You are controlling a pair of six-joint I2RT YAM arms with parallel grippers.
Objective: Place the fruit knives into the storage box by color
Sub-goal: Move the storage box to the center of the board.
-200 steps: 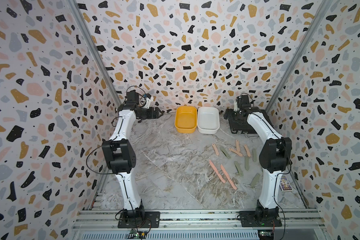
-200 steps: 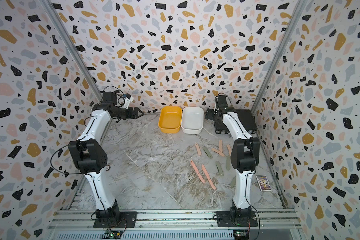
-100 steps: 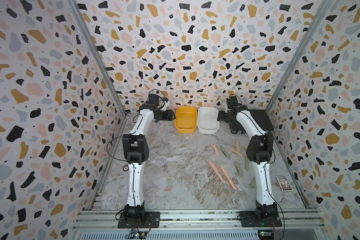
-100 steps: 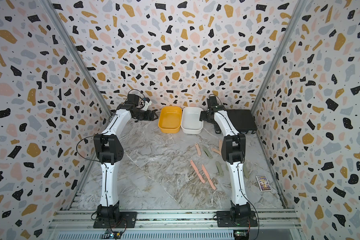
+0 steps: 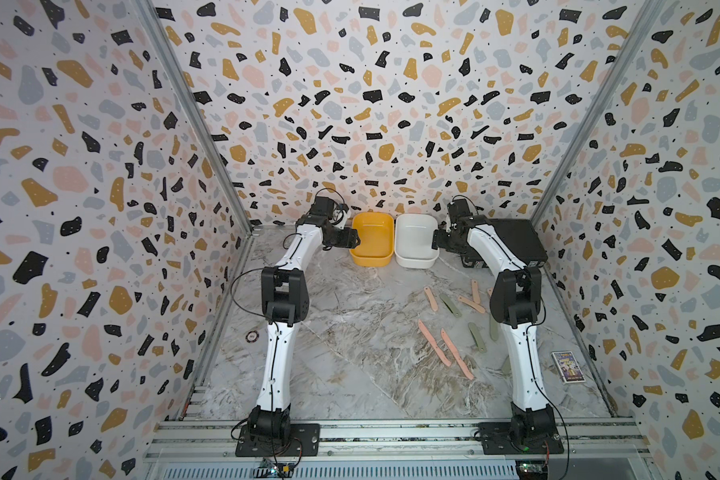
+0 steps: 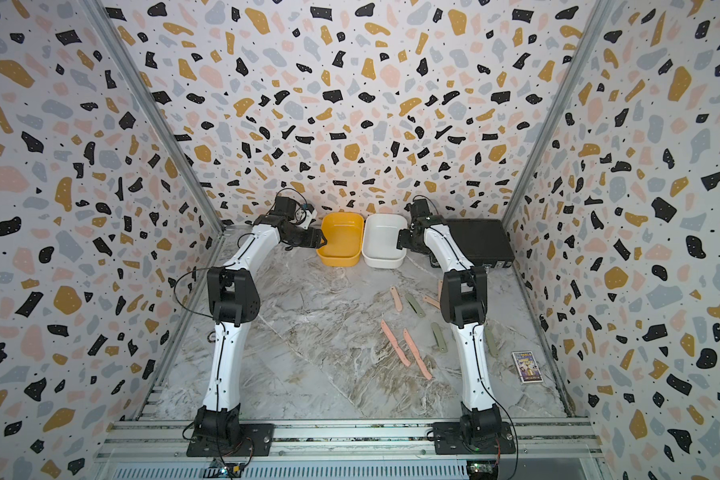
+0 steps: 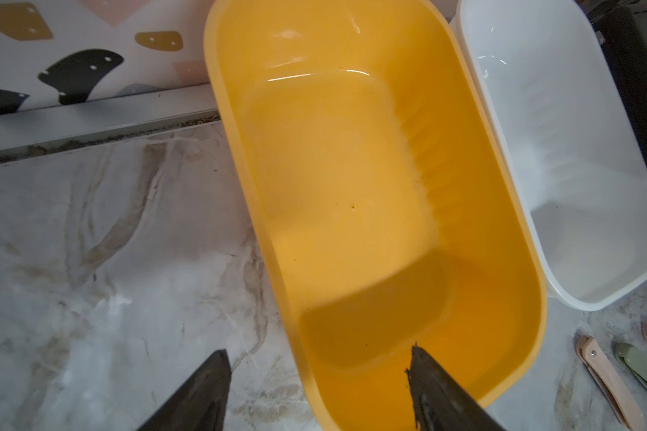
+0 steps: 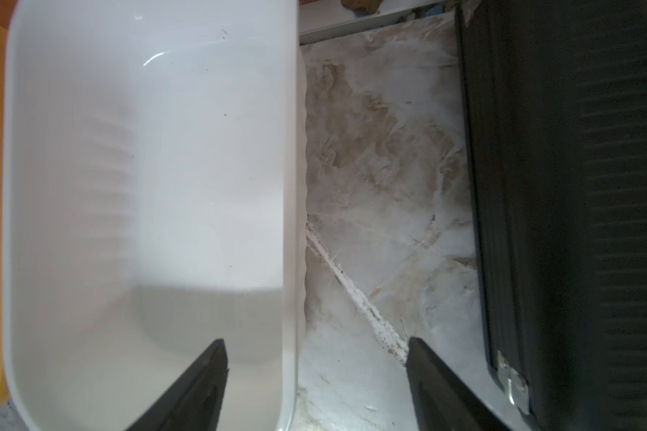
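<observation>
Several pink and green fruit knives lie scattered on the marble table right of centre, among them a pink knife point(image 5: 433, 343) and a green knife point(image 5: 476, 336), seen in both top views. Two storage boxes stand side by side at the back, both with nothing inside: a yellow box point(image 5: 371, 259) point(image 7: 352, 168) and a white box point(image 5: 416, 262) point(image 8: 165, 149). My left gripper point(image 5: 354, 241) point(image 7: 318, 352) is open, its jaws straddling the yellow box's outer rim. My right gripper point(image 5: 435, 241) point(image 8: 317, 341) is open astride the white box's outer rim. Neither holds anything.
A black case point(image 5: 512, 241) lies at the back right, close beside the right gripper. A small card pack point(image 5: 568, 365) lies near the right wall. A round token point(image 5: 252, 336) lies by the left arm. Patterned walls close in three sides.
Both arms swung inward: the left gripper came from the back left to the yellow box, the right from over the black case to the white box. Both jaws narrowed a little.
</observation>
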